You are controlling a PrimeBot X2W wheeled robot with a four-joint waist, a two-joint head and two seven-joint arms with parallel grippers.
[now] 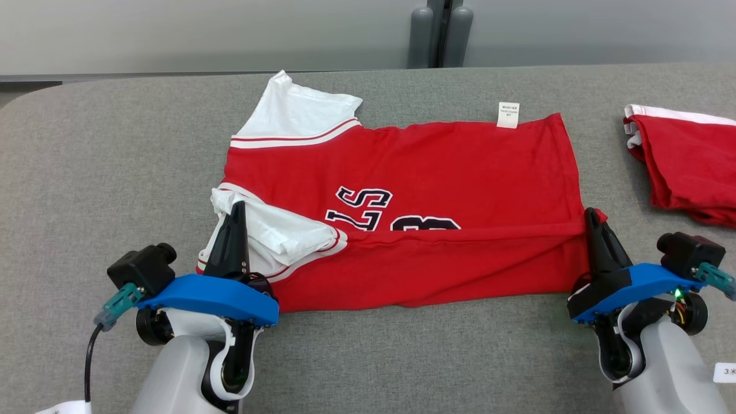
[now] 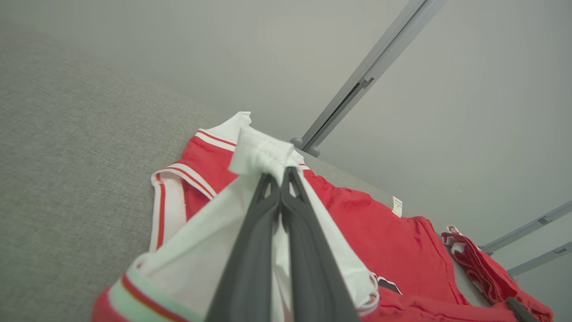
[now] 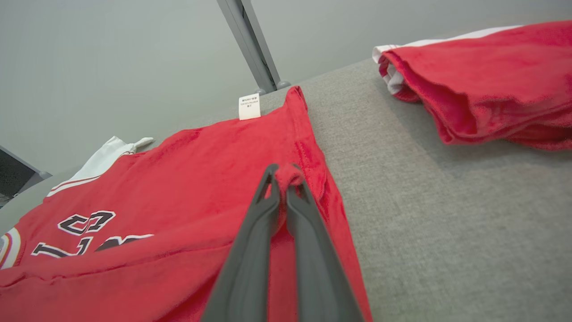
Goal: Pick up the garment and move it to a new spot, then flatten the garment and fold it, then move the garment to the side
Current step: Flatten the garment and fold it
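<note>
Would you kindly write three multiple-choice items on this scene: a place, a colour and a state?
1. Where does the second red garment lie from the jersey? A. to its right B. beneath it C. to its left
2. What colour are the jersey's sleeves? A. black B. white C. blue
3. How do the jaws of the left gripper stand? A. wide open B. shut on the near sleeve C. shut on nothing
1 A: it lies at the table's right end. 2 B: both are white with red stripes. 3 B: white sleeve cloth is pinched between them.
</note>
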